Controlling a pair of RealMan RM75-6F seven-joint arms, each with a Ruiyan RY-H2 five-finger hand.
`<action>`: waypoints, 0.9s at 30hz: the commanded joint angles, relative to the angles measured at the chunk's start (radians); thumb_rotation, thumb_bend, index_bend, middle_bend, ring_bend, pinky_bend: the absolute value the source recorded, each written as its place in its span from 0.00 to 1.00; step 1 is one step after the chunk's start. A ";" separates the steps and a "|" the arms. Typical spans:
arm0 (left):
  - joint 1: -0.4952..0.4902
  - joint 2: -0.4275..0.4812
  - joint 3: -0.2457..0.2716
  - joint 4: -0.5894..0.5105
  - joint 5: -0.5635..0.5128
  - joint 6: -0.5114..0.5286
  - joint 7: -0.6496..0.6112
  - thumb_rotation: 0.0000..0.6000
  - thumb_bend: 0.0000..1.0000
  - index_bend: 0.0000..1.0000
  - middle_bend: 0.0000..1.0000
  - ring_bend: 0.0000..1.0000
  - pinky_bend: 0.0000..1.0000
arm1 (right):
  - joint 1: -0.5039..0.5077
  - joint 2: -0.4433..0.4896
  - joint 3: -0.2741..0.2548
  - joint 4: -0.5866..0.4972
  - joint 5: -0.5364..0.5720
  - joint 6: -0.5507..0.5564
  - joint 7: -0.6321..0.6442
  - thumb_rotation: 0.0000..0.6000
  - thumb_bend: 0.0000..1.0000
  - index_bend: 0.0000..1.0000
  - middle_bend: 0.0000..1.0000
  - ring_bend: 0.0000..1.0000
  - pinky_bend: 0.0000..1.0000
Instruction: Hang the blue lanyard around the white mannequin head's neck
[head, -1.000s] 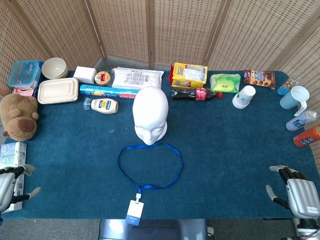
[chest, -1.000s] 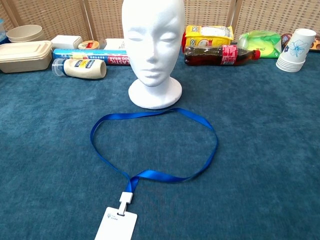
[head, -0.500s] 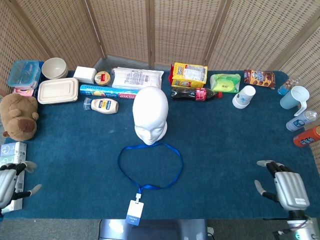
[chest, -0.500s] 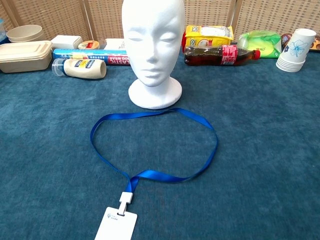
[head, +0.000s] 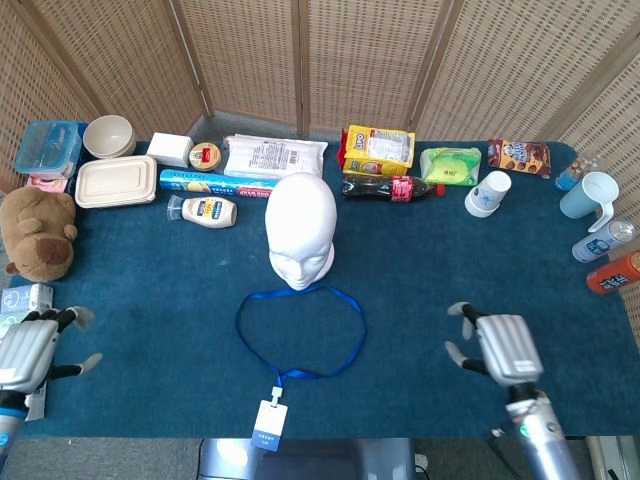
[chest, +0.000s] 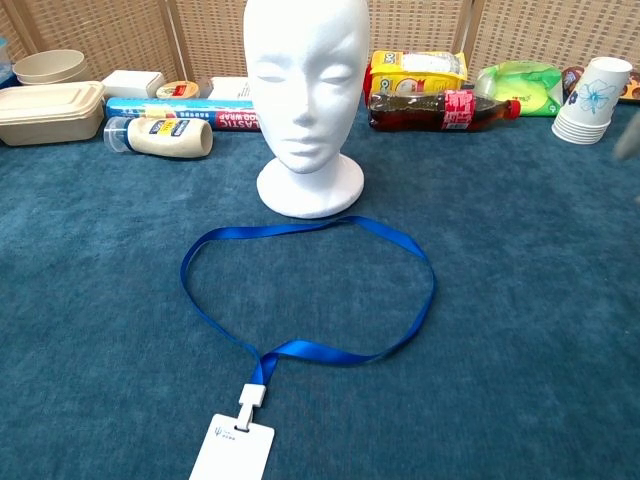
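Both robot hands, left (head: 28, 348) and right (head: 497, 347), look spread and empty; pinch the blue lanyard (head: 300, 331) loop's sides nearest the mannequin head (head: 301, 232).

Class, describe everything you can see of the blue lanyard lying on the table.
The blue lanyard is a thin, glossy ribbon lying flat in an open loop on the dark blue tablecloth, just in front of the white mannequin head. Its ends cross at the near side and join a white clip holding a white badge card. Neither hand touches it.
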 joint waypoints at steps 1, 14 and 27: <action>-0.020 -0.010 -0.012 0.006 -0.014 -0.020 0.015 0.91 0.18 0.35 0.44 0.37 0.26 | 0.070 -0.084 0.041 0.014 0.067 -0.052 -0.069 0.83 0.31 0.47 0.87 1.00 1.00; -0.093 -0.026 -0.044 0.018 -0.047 -0.081 0.058 0.90 0.18 0.35 0.44 0.37 0.26 | 0.230 -0.310 0.095 0.128 0.268 -0.097 -0.264 0.83 0.30 0.56 1.00 1.00 1.00; -0.109 -0.016 -0.044 0.020 -0.057 -0.081 0.058 0.91 0.18 0.35 0.44 0.37 0.26 | 0.328 -0.416 0.115 0.183 0.419 -0.080 -0.373 0.83 0.30 0.56 1.00 1.00 1.00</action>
